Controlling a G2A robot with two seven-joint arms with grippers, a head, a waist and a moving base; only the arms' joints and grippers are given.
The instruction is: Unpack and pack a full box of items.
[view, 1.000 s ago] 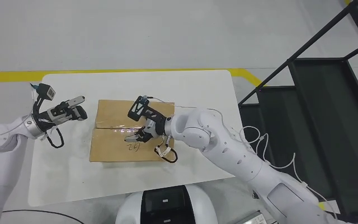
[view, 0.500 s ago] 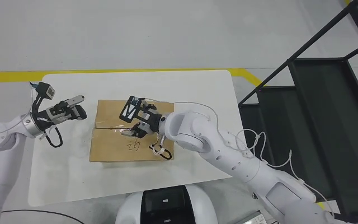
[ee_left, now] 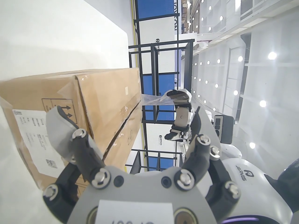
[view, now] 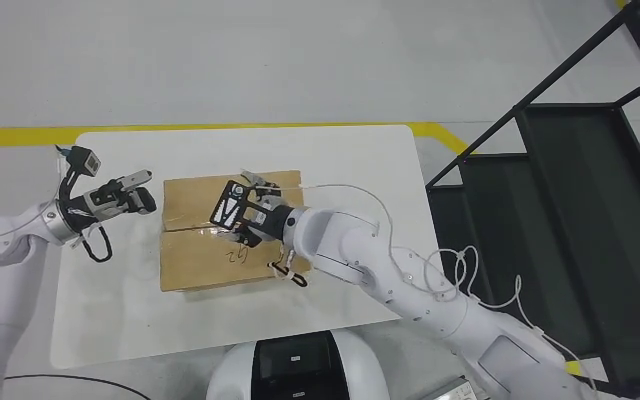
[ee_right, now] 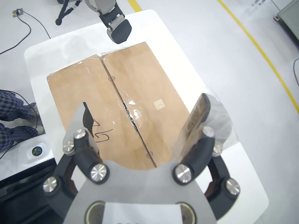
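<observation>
unsealing stage, unpack half of the task, by judgement. item: cardboard box [view: 228,232], middle of the white table [view: 360,170], flaps shut, centre seam split and glossy with lifted tape. right gripper [ee_right: 144,104]: above the seam, a little toward 12 o'clock of the box centre, fingers spread, a clear tape strip [ee_right: 222,117] clinging to one finger. left gripper [ee_left: 127,115]: just beside the box end at 9 o'clock, spread, holding nothing. next move likely calls for: shedding the strip, hooking a flap edge at the seam, bracing the box.
</observation>
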